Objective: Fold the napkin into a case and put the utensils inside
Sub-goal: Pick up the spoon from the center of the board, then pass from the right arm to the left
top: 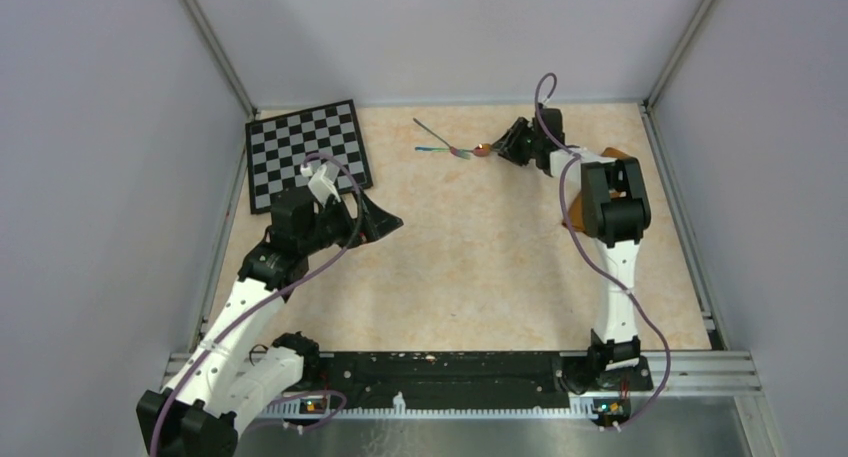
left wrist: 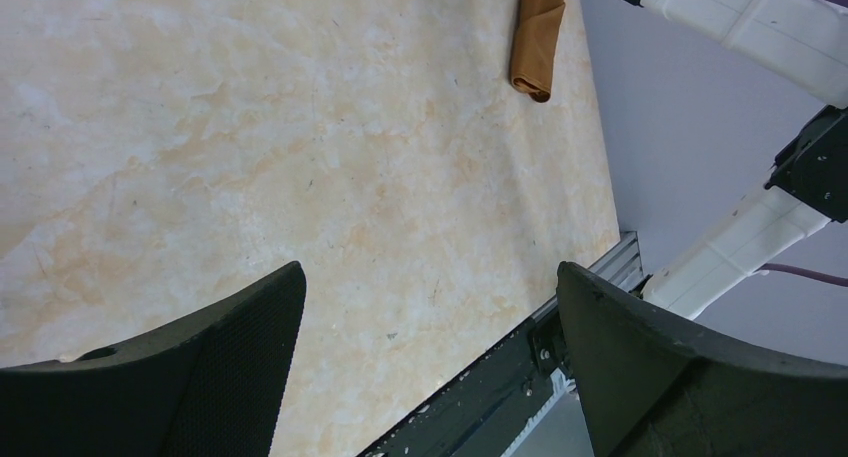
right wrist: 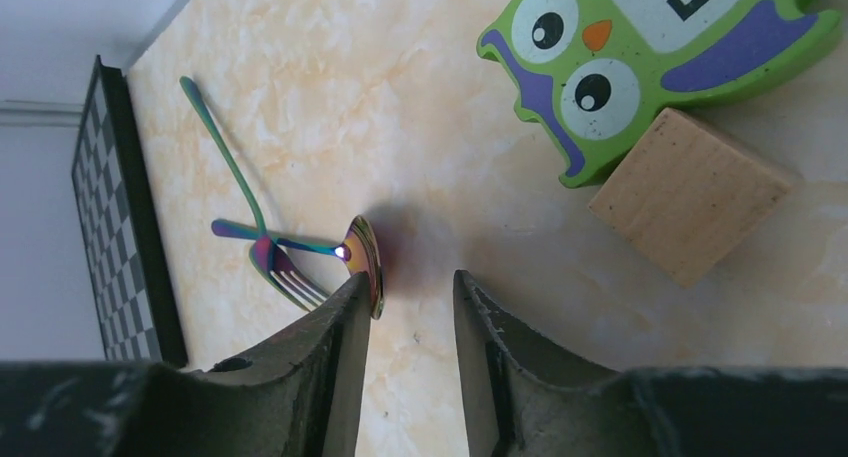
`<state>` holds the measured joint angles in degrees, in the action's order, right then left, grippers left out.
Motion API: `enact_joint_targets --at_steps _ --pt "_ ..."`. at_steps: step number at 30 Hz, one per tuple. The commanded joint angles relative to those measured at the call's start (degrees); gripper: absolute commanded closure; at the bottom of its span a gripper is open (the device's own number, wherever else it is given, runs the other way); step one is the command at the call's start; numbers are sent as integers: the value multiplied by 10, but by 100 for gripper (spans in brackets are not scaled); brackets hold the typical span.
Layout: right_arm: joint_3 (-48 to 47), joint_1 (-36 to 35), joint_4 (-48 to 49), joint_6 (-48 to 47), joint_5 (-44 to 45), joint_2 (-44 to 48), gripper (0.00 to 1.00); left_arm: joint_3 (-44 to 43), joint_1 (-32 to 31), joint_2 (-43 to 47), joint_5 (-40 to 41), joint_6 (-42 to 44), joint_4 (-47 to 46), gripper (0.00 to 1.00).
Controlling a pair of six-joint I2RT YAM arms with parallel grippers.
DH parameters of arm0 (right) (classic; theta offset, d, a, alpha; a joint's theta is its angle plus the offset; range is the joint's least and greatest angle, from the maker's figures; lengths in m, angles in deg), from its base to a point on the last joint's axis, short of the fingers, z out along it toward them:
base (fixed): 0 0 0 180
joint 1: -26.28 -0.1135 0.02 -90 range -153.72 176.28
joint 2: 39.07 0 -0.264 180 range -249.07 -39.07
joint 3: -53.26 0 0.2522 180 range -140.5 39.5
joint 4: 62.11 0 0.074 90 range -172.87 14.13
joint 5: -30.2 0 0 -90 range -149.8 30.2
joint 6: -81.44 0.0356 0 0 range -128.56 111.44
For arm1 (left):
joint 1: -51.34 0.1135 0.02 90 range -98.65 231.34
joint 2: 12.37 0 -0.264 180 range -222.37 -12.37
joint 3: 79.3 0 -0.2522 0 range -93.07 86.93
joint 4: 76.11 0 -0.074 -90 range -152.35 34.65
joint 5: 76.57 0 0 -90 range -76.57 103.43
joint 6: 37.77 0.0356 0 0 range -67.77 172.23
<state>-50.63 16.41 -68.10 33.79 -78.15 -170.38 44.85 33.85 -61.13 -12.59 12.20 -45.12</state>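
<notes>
Far across the marbled beige surface (right wrist: 480, 127), thin iridescent utensils (right wrist: 262, 245) lie crossed, the coppery spoon (right wrist: 364, 265) bowl beside the right claw (right wrist: 410, 287), narrowly parted, grasping nothing. The satiny orange-brown napkin (left wrist: 538, 47) lies folded narrow near the right edge; the left claw (left wrist: 430, 277) gapes, released.

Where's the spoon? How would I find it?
Find the black-and-white chessboard in the far left corner of the table, then look right along the back to two thin rainbow utensils lying crossed. The spoon is the one with the round coppery bowl, right beside the right gripper; the fork crossing it has prongs and a green handle.
</notes>
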Motion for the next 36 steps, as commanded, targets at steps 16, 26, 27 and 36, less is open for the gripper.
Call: enact_joint_targets --at_steps 16,26,27,36 --pt "-51 -22 -12 -10 16 -29 100 4 0 7 -18 11 -26 1" --pt "-146 -29 -436 -290 160 133 100 13 -1 26 -45 33 -18 1" --pt "-145 -32 -481 -314 166 152 100 10 -1 26 -52 36 -18 1" --pt "-12 -121 -615 -580 199 418 100 -3 -1 -9 -156 101 -56 1"
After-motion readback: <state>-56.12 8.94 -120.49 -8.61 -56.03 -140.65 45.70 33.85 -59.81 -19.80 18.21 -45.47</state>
